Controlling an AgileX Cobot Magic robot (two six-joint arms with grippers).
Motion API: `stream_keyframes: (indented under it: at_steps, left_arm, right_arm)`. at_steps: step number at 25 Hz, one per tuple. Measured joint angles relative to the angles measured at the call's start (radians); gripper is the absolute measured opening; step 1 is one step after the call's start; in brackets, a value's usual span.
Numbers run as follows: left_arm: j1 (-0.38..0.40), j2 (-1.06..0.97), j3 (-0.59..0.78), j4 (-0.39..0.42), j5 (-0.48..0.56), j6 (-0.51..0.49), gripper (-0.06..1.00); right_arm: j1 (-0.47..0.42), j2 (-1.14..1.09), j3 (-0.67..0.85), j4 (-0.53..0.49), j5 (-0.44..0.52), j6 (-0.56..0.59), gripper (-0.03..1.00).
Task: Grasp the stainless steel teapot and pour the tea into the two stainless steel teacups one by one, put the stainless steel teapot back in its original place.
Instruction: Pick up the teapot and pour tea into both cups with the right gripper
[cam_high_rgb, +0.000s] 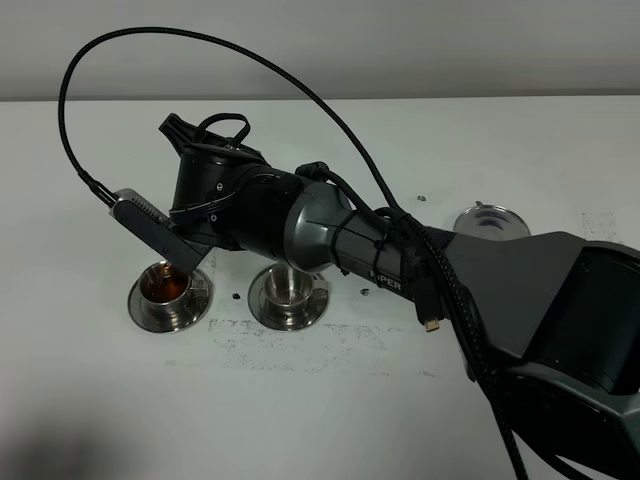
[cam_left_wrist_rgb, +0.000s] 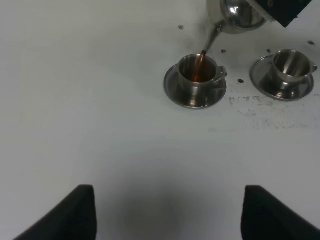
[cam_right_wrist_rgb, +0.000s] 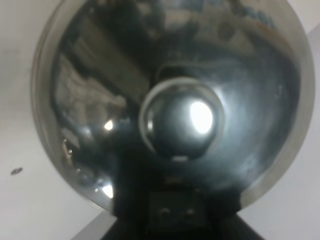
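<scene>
- The teapot (cam_right_wrist_rgb: 100, 100) sits hard against the right fingers (cam_right_wrist_rgb: 170, 212), which are clamped on it at its near edge. Its domed top and round knob (cam_right_wrist_rgb: 182, 120) fill the right wrist view, and the handle is hidden.
- In the left wrist view the teapot (cam_left_wrist_rgb: 240, 14) hangs tilted at the top right of the frame. Its spout (cam_left_wrist_rgb: 215, 36) points down over the left cup (cam_left_wrist_rgb: 197, 72) without touching it.
- The tea (cam_left_wrist_rgb: 199, 64) runs in a thin brown stream from the spout into that cup.
- Count: one teapot, two cups, two saucers (cam_high_rgb: 140, 305), one bare steel disc.
- In the high view the left cup (cam_high_rgb: 166, 288), at centre left, holds tea. The right cup (cam_high_rgb: 288, 290) near it is empty. The disc (cam_high_rgb: 490, 220) lies well apart at the upper right of the desk (cam_high_rgb: 320, 400).
- The right arm (cam_high_rgb: 420, 260) reaches from the lower right corner across the middle, wrist rolled, with its head over the left cup and covering the teapot.
- The left fingers (cam_left_wrist_rgb: 75, 215) are spread wide at the bottom of the left wrist view with only desk between them, well apart from the cups.
</scene>
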Motion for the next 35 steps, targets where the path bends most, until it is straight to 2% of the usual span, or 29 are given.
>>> stream_keyframes:
  at_steps: [35]
  left_arm:
    - [0.0,0.0,0.0,0.0,0.0,0.0,0.58]
  right_arm:
    - [0.0,0.0,0.0,-0.024,-0.007,0.0,0.18]
